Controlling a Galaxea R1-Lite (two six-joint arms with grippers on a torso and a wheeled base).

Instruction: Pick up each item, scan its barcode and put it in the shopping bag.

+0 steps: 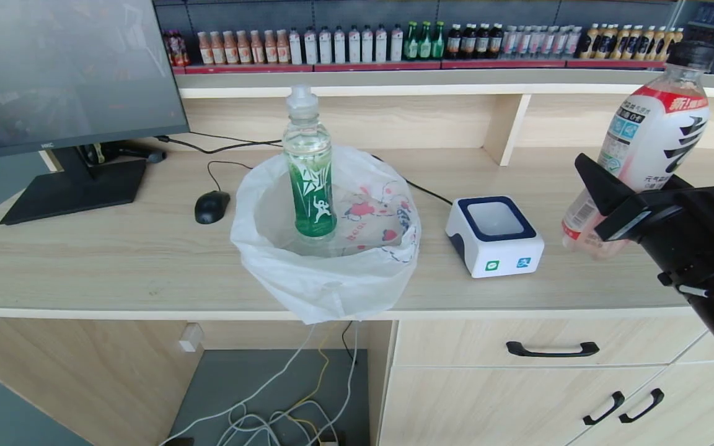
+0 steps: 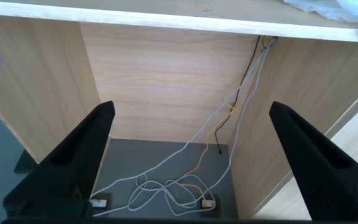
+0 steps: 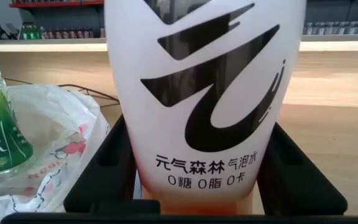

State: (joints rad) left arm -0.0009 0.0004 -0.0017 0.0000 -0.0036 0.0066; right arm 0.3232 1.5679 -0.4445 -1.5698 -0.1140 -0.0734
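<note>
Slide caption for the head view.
Right gripper holds a pink bottle beside the scanner; a green bottle stands in the bag.

The pink bottle [image 1: 654, 142] at the right of the frame was pale pink and white, with a black brush-stroke mark, a red band below the neck and a black cap. The right gripper [image 1: 626, 201] was black. The centre bottle [image 1: 310, 179] was clear, with a green label bearing white figures. The shopping bag [image 1: 332, 279] was translucent white, printed red and blue. The scanner [image 1: 493, 238] was white with a navy top frame. The mouse [image 1: 211, 206] was black. The counter [image 1: 84, 260] showed light wood grain.
</note>
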